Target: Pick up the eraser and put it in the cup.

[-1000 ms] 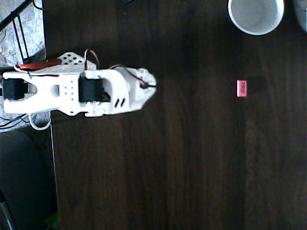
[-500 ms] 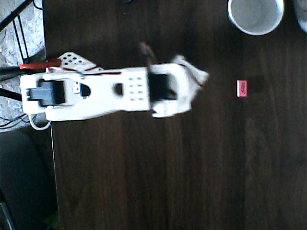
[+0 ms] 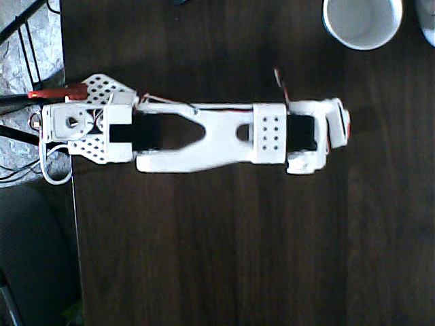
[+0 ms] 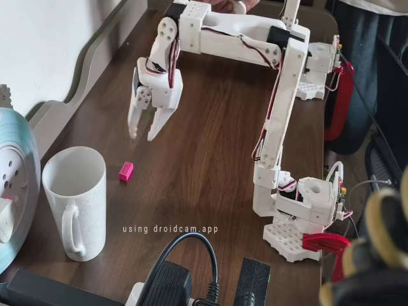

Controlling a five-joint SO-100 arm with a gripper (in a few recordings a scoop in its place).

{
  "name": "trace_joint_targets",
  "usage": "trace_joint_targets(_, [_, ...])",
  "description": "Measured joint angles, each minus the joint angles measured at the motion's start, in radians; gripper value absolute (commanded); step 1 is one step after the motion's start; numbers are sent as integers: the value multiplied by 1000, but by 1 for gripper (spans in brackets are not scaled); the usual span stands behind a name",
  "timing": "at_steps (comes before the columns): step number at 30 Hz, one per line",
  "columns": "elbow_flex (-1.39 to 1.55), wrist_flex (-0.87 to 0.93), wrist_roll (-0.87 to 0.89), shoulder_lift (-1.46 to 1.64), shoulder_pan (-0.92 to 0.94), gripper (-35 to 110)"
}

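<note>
In the fixed view the tiny pink-red eraser [image 4: 125, 171] lies on the dark wooden table, just right of the white cup [image 4: 83, 217], which stands upright with its handle toward the camera. My white gripper [image 4: 144, 134] hangs a little above the table beyond the eraser, fingers pointing down and open with nothing between them. From overhead the arm reaches far right and the gripper [image 3: 338, 128] covers the eraser's spot, where only a thin red edge shows. The cup [image 3: 362, 46] sits at the top edge, well above the gripper.
A sliver of a large pale-blue disc [image 3: 429, 27] shows at the top right corner overhead. In the fixed view the same disc [image 4: 13, 172] stands left of the cup, and a black plug and cable [image 4: 175, 280] lie at the near edge.
The arm has unfolded and stretched to the right across the table, bringing the gripper from mid-table to over the eraser. Eraser and cup have not moved.
</note>
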Motion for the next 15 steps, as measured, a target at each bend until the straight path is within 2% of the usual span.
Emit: trace_joint_targets(15, [-325, 0, 52, -307, 17, 19])
